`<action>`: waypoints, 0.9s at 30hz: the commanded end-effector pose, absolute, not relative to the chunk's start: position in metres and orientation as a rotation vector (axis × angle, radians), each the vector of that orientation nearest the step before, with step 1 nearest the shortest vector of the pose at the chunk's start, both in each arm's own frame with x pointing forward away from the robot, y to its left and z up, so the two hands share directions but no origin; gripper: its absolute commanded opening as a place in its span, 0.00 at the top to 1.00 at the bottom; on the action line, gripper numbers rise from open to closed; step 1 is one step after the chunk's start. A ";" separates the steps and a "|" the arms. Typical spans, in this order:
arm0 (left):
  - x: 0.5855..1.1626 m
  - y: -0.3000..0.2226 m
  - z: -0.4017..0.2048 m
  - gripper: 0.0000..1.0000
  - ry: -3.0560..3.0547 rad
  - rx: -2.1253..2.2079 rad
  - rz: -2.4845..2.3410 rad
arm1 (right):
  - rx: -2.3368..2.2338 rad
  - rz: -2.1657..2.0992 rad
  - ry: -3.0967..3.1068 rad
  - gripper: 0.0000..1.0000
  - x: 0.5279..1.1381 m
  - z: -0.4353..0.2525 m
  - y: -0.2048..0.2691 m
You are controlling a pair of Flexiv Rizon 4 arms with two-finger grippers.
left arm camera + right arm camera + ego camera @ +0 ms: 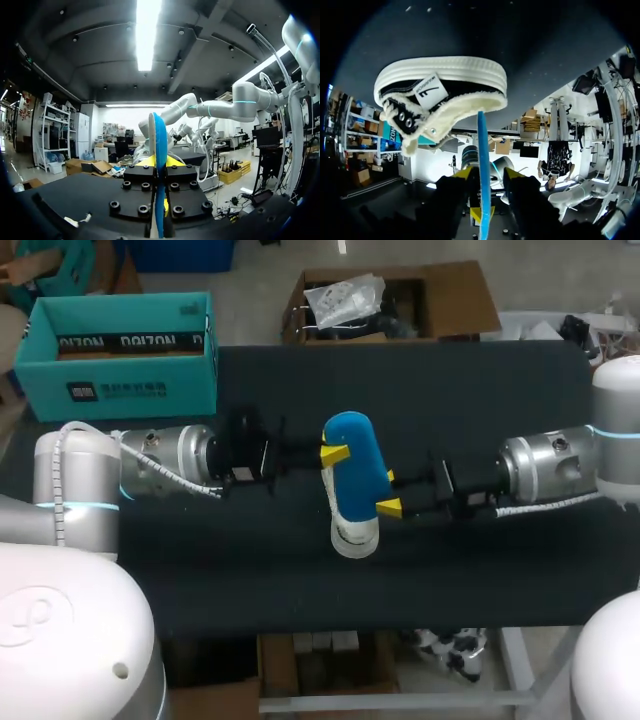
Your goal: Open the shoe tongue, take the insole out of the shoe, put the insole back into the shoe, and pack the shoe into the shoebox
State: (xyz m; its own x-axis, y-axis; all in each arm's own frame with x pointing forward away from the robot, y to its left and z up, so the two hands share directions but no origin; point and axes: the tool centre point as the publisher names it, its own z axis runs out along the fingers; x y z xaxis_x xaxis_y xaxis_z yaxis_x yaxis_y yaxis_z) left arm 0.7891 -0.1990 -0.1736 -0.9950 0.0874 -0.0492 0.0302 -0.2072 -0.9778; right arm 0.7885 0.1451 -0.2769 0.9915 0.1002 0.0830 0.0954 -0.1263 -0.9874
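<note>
Head view: flat blue foam insole point(355, 465) held over the black canvas shoe with white rubber sole point(355, 537), between left gripper point(335, 453) and right gripper point(388, 507); left wrist view: left gripper clamped on the insole; right wrist view: insole edge-on inside the right gripper, grip cannot be told; judged step: insole out, reinsertion due; next, steer one end into the shoe's opening

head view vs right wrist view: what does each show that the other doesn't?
Only the head view: the broad blue face of the insole. Only the right wrist view: the black upper, eyelets and fuzzy lining of the shoe; the head view shows just its white sole end under the insole. Both: insole, shoe and right gripper, with the insole reaching from that gripper toward the shoe.
</note>
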 end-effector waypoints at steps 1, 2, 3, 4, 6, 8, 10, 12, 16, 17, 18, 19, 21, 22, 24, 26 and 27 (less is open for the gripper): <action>0.787 -0.202 -0.178 1.00 -1.917 -0.146 2.443 | -1.691 0.012 -0.152 0.74 0.792 -0.279 0.145; 0.787 -0.202 -0.178 1.00 -1.917 -0.147 2.444 | -1.690 0.011 -0.152 0.85 0.792 -0.279 0.145; 0.787 -0.202 -0.178 1.00 -1.916 -0.148 2.444 | -1.690 0.012 -0.151 1.00 0.792 -0.279 0.145; 0.786 -0.202 -0.178 1.00 -1.916 -0.149 2.443 | -1.690 0.011 -0.150 1.00 0.792 -0.280 0.145; 0.786 -0.202 -0.178 1.00 -1.924 -0.154 2.437 | -1.691 0.011 -0.149 1.00 0.791 -0.280 0.144; 0.787 -0.201 -0.178 1.00 -1.936 -0.144 2.414 | -1.688 0.010 -0.152 1.00 0.790 -0.280 0.143; 0.789 -0.198 -0.176 0.57 -1.942 -0.140 2.393 | -1.676 0.016 -0.164 1.00 0.789 -0.280 0.141; 0.792 -0.192 -0.174 0.00 -1.953 -0.151 2.349 | -1.675 0.026 -0.183 1.00 0.788 -0.281 0.140; 0.800 -0.177 -0.172 0.00 -1.999 -0.207 2.225 | -1.658 0.056 -0.247 1.00 0.782 -0.283 0.135; 0.803 -0.172 -0.172 0.00 -2.020 -0.230 2.175 | -1.661 0.070 -0.271 1.00 0.781 -0.283 0.134; 0.805 -0.167 -0.172 0.00 -2.030 -0.253 2.152 | -1.652 0.077 -0.286 1.00 0.778 -0.283 0.133; 0.807 -0.162 -0.172 0.00 -2.033 -0.280 2.106 | -1.647 0.076 -0.288 1.00 0.776 -0.283 0.131; 0.811 -0.150 -0.172 0.00 -2.054 -0.344 1.996 | -1.643 0.079 -0.310 1.00 0.771 -0.283 0.128; 0.812 -0.145 -0.171 0.00 -2.052 -0.374 1.933 | -1.638 0.076 -0.325 1.00 0.769 -0.282 0.126; 0.814 -0.135 -0.172 0.00 -2.098 -0.418 1.856 | -1.624 0.080 -0.353 1.00 0.764 -0.281 0.124; 0.816 -0.128 -0.174 0.00 -2.130 -0.438 1.801 | -1.629 0.082 -0.374 1.00 0.759 -0.278 0.122; 0.816 -0.125 -0.175 0.00 -2.150 -0.461 1.755 | -1.610 0.082 -0.406 1.00 0.756 -0.277 0.123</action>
